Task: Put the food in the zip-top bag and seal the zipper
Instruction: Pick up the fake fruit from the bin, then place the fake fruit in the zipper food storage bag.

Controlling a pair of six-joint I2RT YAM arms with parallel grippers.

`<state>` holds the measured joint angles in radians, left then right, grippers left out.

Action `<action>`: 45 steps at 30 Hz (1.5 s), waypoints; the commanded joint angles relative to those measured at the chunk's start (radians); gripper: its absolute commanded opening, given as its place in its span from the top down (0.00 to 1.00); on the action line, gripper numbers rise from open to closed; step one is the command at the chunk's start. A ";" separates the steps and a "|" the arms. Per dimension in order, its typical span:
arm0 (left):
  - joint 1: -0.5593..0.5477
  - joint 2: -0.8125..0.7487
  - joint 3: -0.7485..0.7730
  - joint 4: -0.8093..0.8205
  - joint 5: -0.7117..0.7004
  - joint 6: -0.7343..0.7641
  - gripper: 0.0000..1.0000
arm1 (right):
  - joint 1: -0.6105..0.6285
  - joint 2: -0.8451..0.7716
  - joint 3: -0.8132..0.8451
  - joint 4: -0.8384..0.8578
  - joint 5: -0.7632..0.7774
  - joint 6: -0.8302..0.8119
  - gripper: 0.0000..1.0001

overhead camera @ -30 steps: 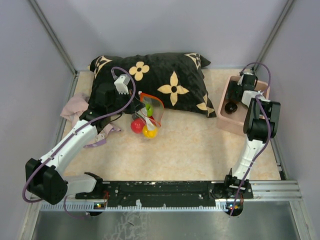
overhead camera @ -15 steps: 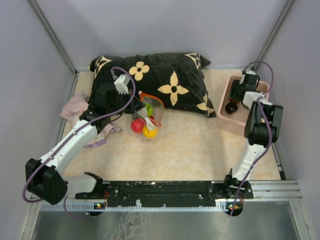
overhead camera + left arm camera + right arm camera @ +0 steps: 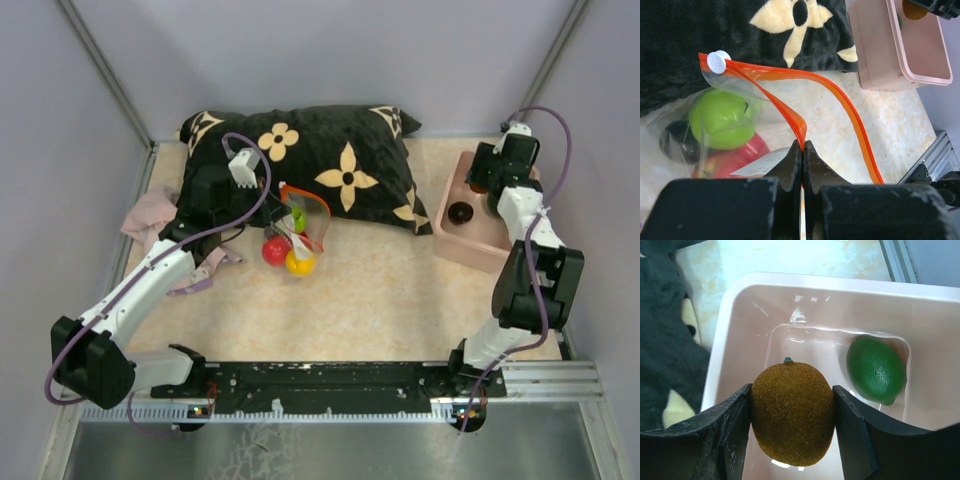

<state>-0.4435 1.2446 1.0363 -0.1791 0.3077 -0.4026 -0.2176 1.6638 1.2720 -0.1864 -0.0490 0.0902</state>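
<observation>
The clear zip-top bag [image 3: 297, 222] lies against the pillow's front with its mouth open. It holds a green fruit [image 3: 722, 117], a red one [image 3: 735, 157] and a dark one [image 3: 675, 142]; a yellow one [image 3: 299, 263] shows in the top view. My left gripper [image 3: 803, 145] is shut on the near lip of the orange zipper [image 3: 840, 100], away from the white slider [image 3: 718, 61]. My right gripper [image 3: 792, 405] is shut on a brown fuzzy kiwi-like fruit [image 3: 792, 412] and holds it above the pink bin [image 3: 740, 295]. It also shows in the top view [image 3: 482, 182].
A green lime [image 3: 876, 370] lies in the bin, and a dark round piece [image 3: 460, 212] shows in it from above. A black flowered pillow [image 3: 330, 165] lies at the back. A pink cloth [image 3: 150, 215] sits under the left arm.
My right arm has swung up and toward the back right, lifting the brown fruit out of the bin. The left gripper and the bag have not moved.
</observation>
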 commanded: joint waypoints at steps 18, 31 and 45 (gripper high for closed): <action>-0.003 0.015 0.039 0.058 0.079 0.017 1.00 | 0.320 -0.323 0.134 -0.230 -0.196 0.047 0.58; -0.004 0.000 0.050 0.052 0.147 0.028 1.00 | 0.583 -0.276 0.195 -0.173 -0.366 0.017 0.57; -0.003 0.000 0.030 0.034 0.171 0.028 1.00 | 0.786 -0.148 0.170 -0.053 -0.539 0.039 0.57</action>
<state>-0.4435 1.2587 1.0504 -0.1627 0.4549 -0.3870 0.5423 1.4956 1.4105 -0.3107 -0.5098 0.1276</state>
